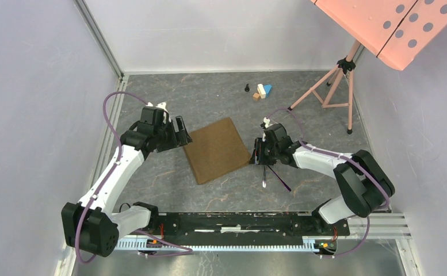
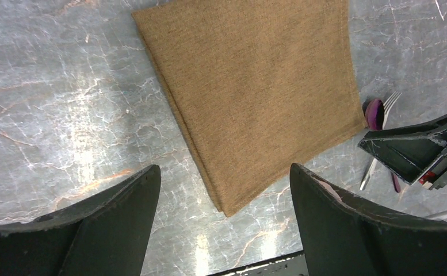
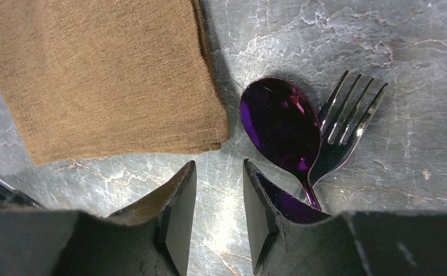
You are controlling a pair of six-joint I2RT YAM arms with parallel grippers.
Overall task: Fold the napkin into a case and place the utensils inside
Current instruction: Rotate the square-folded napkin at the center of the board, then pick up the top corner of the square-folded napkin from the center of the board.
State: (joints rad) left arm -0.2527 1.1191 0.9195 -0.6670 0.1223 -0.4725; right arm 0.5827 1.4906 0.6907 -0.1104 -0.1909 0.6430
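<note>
The brown napkin [image 1: 217, 149] lies flat on the grey table, folded to a layered rectangle [image 2: 255, 98]. My left gripper [image 1: 182, 133] hovers at its far-left edge, open wide, and one cloth corner shows between the fingers [image 2: 224, 169] with nothing gripped. Just off the napkin's right corner [image 3: 94, 80] hangs my right gripper [image 1: 257, 154]. Its jaws stand a narrow gap apart [image 3: 219, 167] over bare table. The purple spoon [image 3: 278, 123] and silver fork [image 3: 347, 126] lie crossed right of that corner, bowl and tines [image 2: 390, 102] toward the cloth. The right finger hides their handles.
Small toy blocks [image 1: 261, 91] and a tiny black piece [image 1: 247, 87] lie at the back. A pink tripod stand [image 1: 339, 80] with a perforated pink board [image 1: 393, 23] stands back right. Walls close in on three sides. A black rail [image 1: 238, 221] runs along the near edge.
</note>
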